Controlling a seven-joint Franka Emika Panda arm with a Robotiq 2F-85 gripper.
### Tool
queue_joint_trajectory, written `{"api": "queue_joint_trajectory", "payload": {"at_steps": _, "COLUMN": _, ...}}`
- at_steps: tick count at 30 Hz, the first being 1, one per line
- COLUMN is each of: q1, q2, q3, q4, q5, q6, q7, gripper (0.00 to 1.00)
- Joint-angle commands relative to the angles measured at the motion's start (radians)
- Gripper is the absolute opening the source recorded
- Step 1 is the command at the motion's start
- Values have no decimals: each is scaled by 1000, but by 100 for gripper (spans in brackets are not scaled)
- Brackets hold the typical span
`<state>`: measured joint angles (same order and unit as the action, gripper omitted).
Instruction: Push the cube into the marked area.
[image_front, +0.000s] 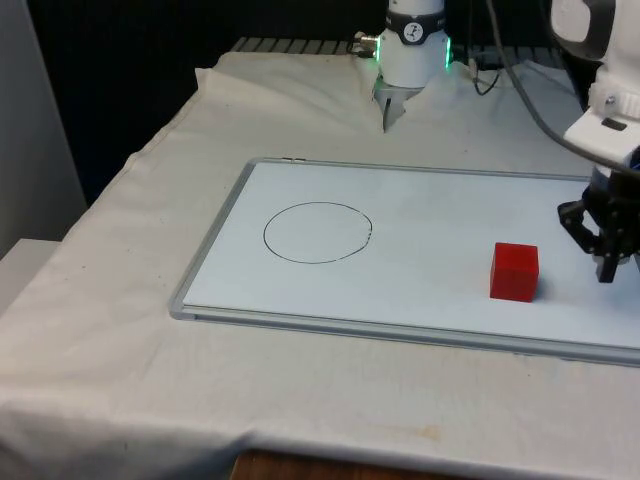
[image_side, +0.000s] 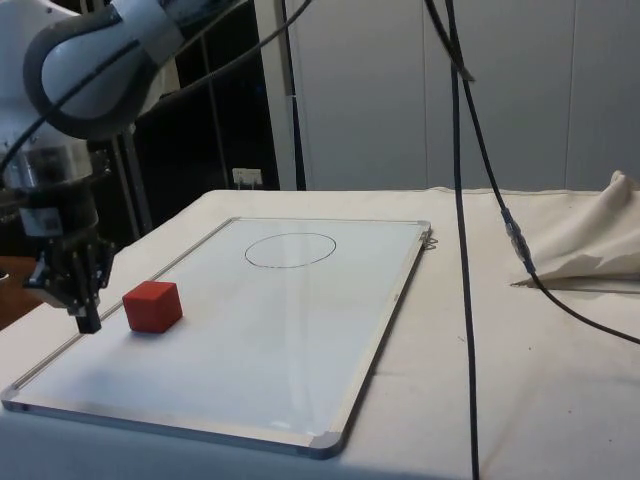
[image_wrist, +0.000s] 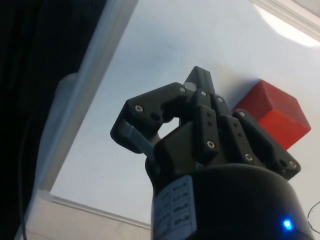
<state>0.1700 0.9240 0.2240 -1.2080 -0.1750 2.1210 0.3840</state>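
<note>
While the pincer (image_front: 607, 262), fingers pressed together, sits just beside the red cube (image_front: 514, 271) near the whiteboard's (image_front: 420, 300) right end, cube looks light, rigid; should slide easily. Push its right face, low and centred, toward circle (image_front: 317, 232).

Cubes: one red cube (image_front: 514, 271) on the board.
Whiteboards: one whiteboard (image_front: 420, 190), metal-framed, flat on the cloth.
Marked areas: one drawn circle (image_front: 317, 232) on the board.
Grippers: one black gripper (image_front: 607, 272), beside the cube.
Cables: two dark cables (image_side: 462, 240) hanging in the side view.
Cloths: one white cloth (image_front: 100, 330) over the table.
</note>
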Motion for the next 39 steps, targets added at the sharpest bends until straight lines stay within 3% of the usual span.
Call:
{"api": "queue_joint_trajectory", "payload": {"at_steps": 1, "q1": -1, "q2": 1, "q3": -2, "q4": 0, "q5": -3, "q6": -1, "q7": 0, "gripper": 0}}
{"api": "queue_joint_trajectory", "payload": {"at_steps": 22, "q1": -14, "q2": 5, "q3": -60, "q4": -7, "q5": -31, "q6": -84, "q7": -4, "gripper": 0}}
{"api": "queue_joint_trajectory", "payload": {"at_steps": 39, "q1": -15, "q2": 4, "q3": -109, "q4": -1, "q5": -72, "q6": -154, "q7": 8, "gripper": 0}}
